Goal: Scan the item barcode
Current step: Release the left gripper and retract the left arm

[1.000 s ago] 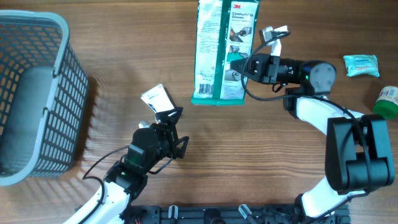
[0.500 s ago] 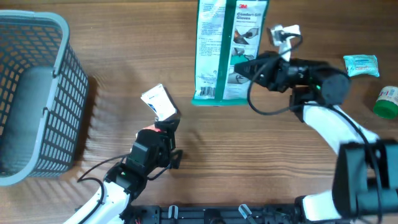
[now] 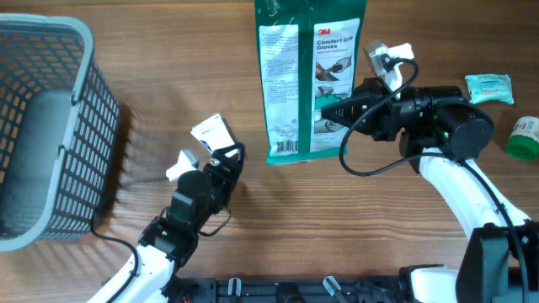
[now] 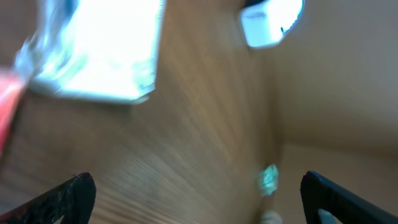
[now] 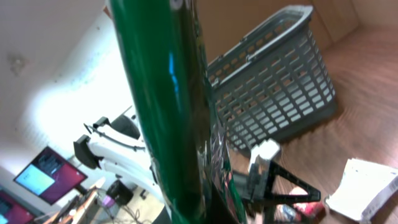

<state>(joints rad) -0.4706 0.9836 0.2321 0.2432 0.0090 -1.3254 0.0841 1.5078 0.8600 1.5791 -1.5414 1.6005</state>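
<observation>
Green 3M gloves pack (image 3: 299, 80) is held over the far middle of the desk (image 3: 337, 219), its printed face turned up to the overhead camera. We see the right gripper (image 3: 327, 109) with its jaws closed on the pack's right edge. Nearer us, the left gripper (image 3: 229, 156) has its jaws spread wide and empty, just beside a small white packet (image 3: 210, 133). A grey basket (image 3: 50, 126) stands at the left, and a teal pouch (image 3: 488, 87) and a green bottle (image 3: 524, 137) lie at the far right.

The green 3M glove package (image 3: 295, 84), a flat glossy pack with white printed text panels, faces upward, long axis running top to bottom in the overhead view, clamped at its right edge by the right gripper (image 3: 327, 112).
</observation>
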